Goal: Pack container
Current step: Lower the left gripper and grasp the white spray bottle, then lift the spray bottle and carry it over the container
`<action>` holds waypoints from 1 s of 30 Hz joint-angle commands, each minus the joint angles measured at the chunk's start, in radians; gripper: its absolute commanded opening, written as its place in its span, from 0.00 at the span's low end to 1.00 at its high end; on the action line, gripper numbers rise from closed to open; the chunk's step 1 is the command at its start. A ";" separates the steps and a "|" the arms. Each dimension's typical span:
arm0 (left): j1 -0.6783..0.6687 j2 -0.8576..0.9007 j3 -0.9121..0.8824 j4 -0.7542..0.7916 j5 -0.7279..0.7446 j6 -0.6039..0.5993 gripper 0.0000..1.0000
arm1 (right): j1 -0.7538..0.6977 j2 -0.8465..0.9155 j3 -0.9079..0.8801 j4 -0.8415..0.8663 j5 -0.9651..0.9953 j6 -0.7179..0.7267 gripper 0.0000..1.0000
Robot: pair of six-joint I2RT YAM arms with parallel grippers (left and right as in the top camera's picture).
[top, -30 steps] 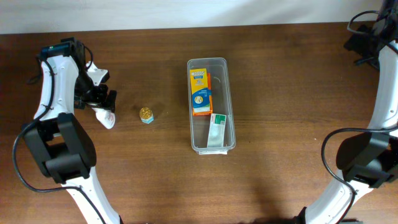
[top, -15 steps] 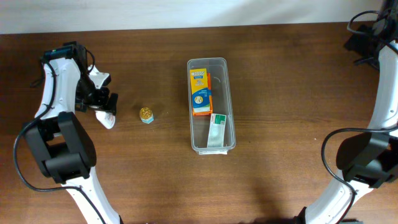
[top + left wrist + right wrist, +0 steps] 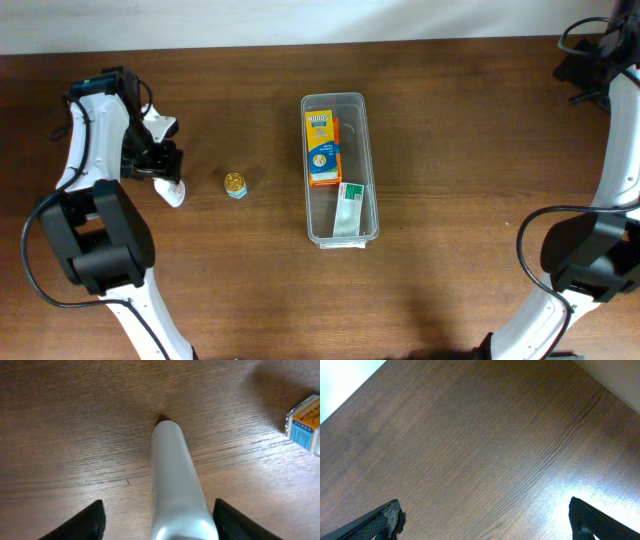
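Clear plastic container: we see it in the middle of the worktop, its long sides running from the far edge toward the near edge.
Inside the container: an orange box lies flat in the far half. A white and green box lies at the near end, close to the right wall.
White tube: upright on the wood toward the left edge, well apart from the container. In the left wrist view it runs straight out from between the fingers.
Small yellow and blue box: on the worktop between the tube and the container, nearer the tube and touching neither.
Left fingers: part-way spread and low over the worktop, one on each side of the tube. We see bare wood between the tube and one finger. The other finger sits just beside the tube, and we cannot tell whether it touches. The tube stands on the wood.
Right fingers: spread wide over bare wood near the far right corner, with nothing between them.
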 commanded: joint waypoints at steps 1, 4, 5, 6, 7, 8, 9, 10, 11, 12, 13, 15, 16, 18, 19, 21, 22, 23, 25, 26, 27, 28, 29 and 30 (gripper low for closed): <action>0.000 0.011 -0.005 0.001 -0.002 0.005 0.58 | -0.002 0.003 -0.002 0.002 0.013 0.001 0.98; 0.000 0.011 -0.005 -0.002 -0.002 0.005 0.52 | -0.002 0.003 -0.002 0.002 0.013 0.001 0.98; 0.000 0.011 -0.005 -0.002 -0.002 0.005 0.50 | -0.002 0.003 -0.002 0.002 0.013 0.001 0.98; 0.000 0.011 -0.005 -0.002 -0.002 0.005 0.49 | -0.002 0.003 -0.002 0.002 0.013 0.001 0.98; 0.000 0.011 -0.005 -0.003 -0.002 0.005 0.47 | -0.002 0.003 -0.002 0.002 0.013 0.001 0.98; 0.000 0.011 -0.005 -0.003 -0.002 0.005 0.45 | -0.002 0.003 -0.002 0.002 0.013 0.001 0.99; 0.000 0.011 -0.005 -0.005 -0.002 0.005 0.42 | -0.002 0.003 -0.002 0.002 0.013 0.000 0.98; 0.000 0.011 -0.005 -0.006 -0.002 0.005 0.42 | -0.002 0.003 -0.002 0.002 0.013 0.001 0.98; 0.000 0.011 -0.005 -0.007 -0.002 0.005 0.41 | -0.002 0.003 -0.002 0.002 0.013 0.001 0.98; 0.000 0.011 -0.005 -0.008 -0.002 0.005 0.41 | -0.002 0.003 -0.002 0.002 0.013 0.001 0.98; 0.000 0.011 -0.005 -0.009 -0.002 0.005 0.41 | -0.002 0.003 -0.002 0.002 0.013 0.001 0.98; 0.000 0.011 -0.005 -0.009 -0.001 -0.001 0.39 | -0.002 0.003 -0.002 0.002 0.013 0.001 0.98; 0.000 0.011 -0.005 -0.009 0.000 -0.005 0.35 | -0.002 0.003 -0.002 0.002 0.013 0.001 0.98; 0.000 0.011 -0.005 -0.010 0.006 -0.015 0.27 | -0.002 0.003 -0.002 0.002 0.013 0.001 0.98; 0.000 0.011 -0.005 -0.010 0.014 -0.017 0.27 | -0.002 0.003 -0.002 0.002 0.013 0.000 0.98; 0.000 0.011 -0.005 -0.010 0.039 -0.018 0.27 | -0.002 0.003 -0.002 0.002 0.013 0.000 0.98; 0.000 0.011 -0.005 -0.010 0.058 -0.018 0.27 | -0.002 0.003 -0.002 0.002 0.013 0.001 0.98; 0.000 0.011 -0.005 -0.009 0.068 -0.018 0.27 | 0.000 0.003 -0.002 0.002 0.013 0.000 0.98; 0.000 0.011 -0.004 -0.010 0.087 -0.021 0.27 | 0.002 0.003 -0.002 0.002 0.013 0.001 0.98; 0.000 0.011 0.000 -0.010 0.090 -0.036 0.26 | 0.003 0.003 -0.002 0.002 0.013 0.001 0.98; 0.000 0.011 0.005 -0.010 0.090 -0.055 0.26 | 0.003 0.003 -0.002 0.002 0.013 0.000 0.98; 0.000 0.011 0.011 -0.012 0.097 -0.064 0.27 | 0.003 0.003 -0.002 0.002 0.013 0.001 0.98; 0.000 0.011 0.023 -0.018 0.114 -0.066 0.27 | 0.002 0.003 -0.002 0.002 0.013 0.001 0.98; -0.001 0.011 0.037 -0.026 0.132 -0.070 0.27 | 0.002 0.003 -0.002 0.002 0.013 0.001 0.98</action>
